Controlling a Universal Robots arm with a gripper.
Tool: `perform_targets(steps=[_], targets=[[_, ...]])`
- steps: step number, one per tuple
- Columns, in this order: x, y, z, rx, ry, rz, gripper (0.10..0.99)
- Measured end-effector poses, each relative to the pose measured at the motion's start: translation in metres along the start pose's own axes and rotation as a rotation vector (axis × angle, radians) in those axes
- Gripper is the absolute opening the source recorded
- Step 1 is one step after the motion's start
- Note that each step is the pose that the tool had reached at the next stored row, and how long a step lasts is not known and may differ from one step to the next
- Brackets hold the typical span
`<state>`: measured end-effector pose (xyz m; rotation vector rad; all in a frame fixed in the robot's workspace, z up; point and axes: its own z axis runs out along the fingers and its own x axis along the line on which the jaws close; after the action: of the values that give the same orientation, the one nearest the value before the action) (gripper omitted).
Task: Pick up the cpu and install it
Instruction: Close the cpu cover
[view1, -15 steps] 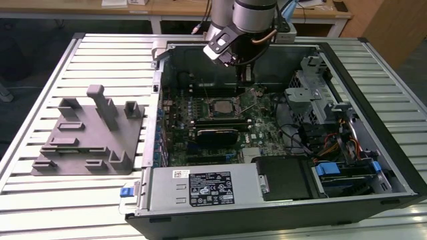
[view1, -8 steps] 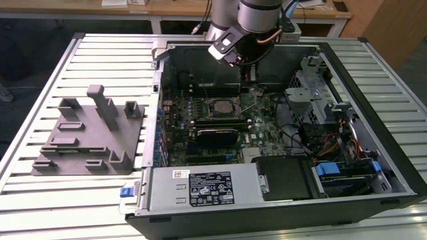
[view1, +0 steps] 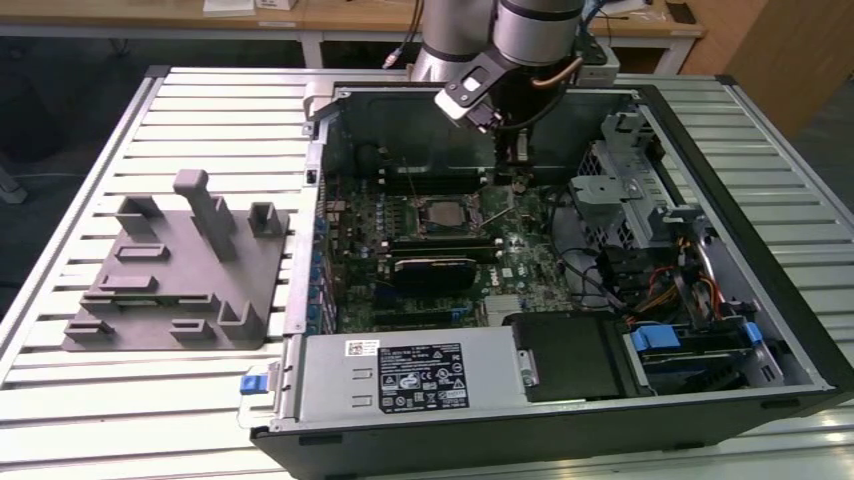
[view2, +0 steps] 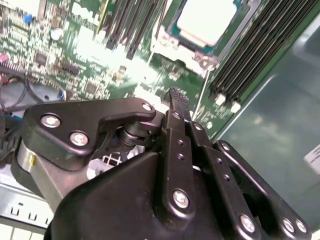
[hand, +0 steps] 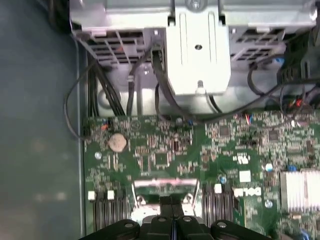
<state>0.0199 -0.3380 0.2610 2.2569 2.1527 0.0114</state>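
Note:
The cpu (view2: 205, 20), a pale silvery square, lies flat inside the motherboard socket (view1: 441, 212) with the metal frame around it. My gripper (view1: 518, 176) hangs inside the open computer case, just beside the socket toward the exterior view's right and a little above the board. In the second wrist view its black fingertips (view2: 176, 96) are pressed together with nothing between them, pointing at the board short of the socket's edge. In the first wrist view the gripper (hand: 172, 204) sits right over the socket frame (hand: 165, 187).
A grey fixture (view1: 174, 270) stands on the slatted table at the exterior view's left. Inside the case are memory slots (view2: 250, 55), a black heatsink-like block (view1: 434, 268), a metal drive cage (view1: 627, 190) with cables, and the power supply (view1: 400, 375) in front.

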Motion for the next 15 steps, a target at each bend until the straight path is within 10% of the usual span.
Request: perform_targets(steps=[8,15], targets=[[0.0019,0.0245,0.0007,0.000,0.0002,0.000,0.106],[0.0030,0.0320,0.0031,0.000,0.0002,0.000,0.106]])
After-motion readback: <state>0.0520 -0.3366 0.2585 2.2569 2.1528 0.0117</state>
